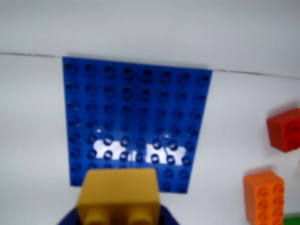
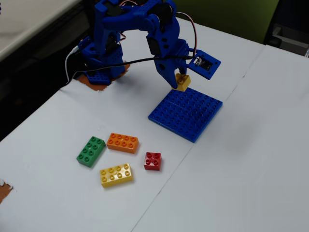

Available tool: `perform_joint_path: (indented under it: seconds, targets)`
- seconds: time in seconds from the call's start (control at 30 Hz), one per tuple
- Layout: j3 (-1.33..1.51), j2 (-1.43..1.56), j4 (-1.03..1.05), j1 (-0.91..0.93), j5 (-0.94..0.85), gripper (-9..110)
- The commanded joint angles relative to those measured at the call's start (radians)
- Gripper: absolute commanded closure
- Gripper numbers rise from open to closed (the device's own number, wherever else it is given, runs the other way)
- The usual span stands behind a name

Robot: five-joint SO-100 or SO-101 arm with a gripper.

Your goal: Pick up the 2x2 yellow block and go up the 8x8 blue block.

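Observation:
The 2x2 yellow block hangs in my blue gripper, which is shut on it, just above the far edge of the 8x8 blue block. In the wrist view the yellow block fills the bottom centre with two studs towards the camera, and dark blue fingers show at both sides of it. The blue baseplate lies flat on the white table beyond it, bare of bricks.
Near the table's front left lie a green brick, an orange brick, a long yellow brick and a small red brick. The arm's base stands at the back left. The wrist view shows the red brick and orange brick at right.

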Motion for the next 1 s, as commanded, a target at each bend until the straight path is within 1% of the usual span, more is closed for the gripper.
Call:
perform_joint_path:
  seconds: [0.0, 0.97]
  targets:
    - [-0.002, 0.067, 0.006, -0.005, -0.006, 101]
    - [0.020, 0.080, 0.008, -0.005, -0.011, 101]
